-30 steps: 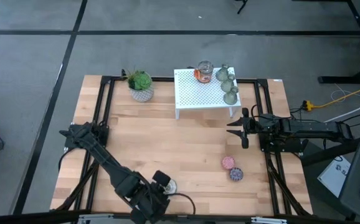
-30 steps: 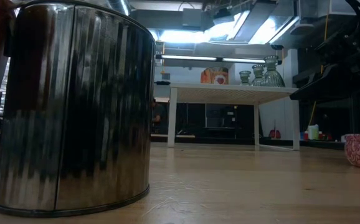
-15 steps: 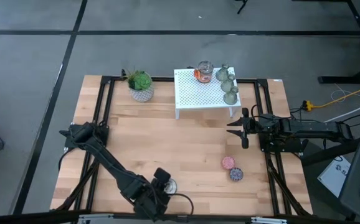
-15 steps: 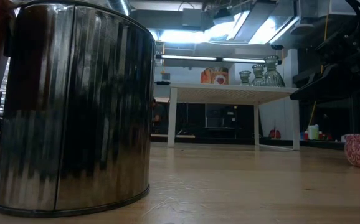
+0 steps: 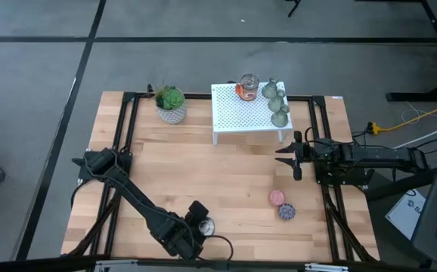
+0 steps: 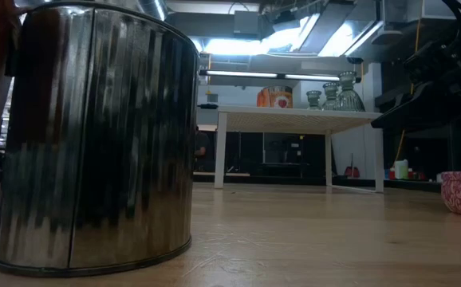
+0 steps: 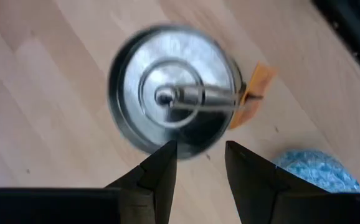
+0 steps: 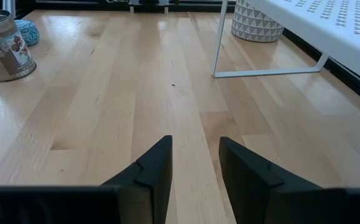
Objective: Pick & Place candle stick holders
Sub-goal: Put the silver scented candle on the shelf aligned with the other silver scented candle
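Since a second ago, left gripper (image 5: 190,236) has moved down and slightly away from the table's near edge, hanging over the metal tin (image 5: 203,225); everything else unchanged.

Left to right, seen from above: left arm (image 5: 124,189) runs from its base at the table's left side to the near edge. Its wrist view looks straight down on the tin (image 7: 175,90), fingers (image 7: 161,171) parted a little with nothing between them, tips just short of the tin's rim. A blue disc (image 7: 317,171) lies just beside the tin. In the low view the tin (image 6: 95,135) fills the left side.

Potted plant (image 5: 172,102) sits at the far left of the table. White rack (image 5: 245,113) stands at far centre, carrying a glass jar (image 5: 248,85) and the three candle stick holders (image 5: 276,101) in a row along its right end, all upright, touching or nearly so.

Pink disc (image 5: 277,197) and purple disc (image 5: 286,211) lie close together on the wood (image 5: 226,177) toward the near right.

Right gripper (image 5: 288,159) waits at the right side, just near of the rack's right leg, fingers (image 8: 155,171) slightly apart, holding nothing.
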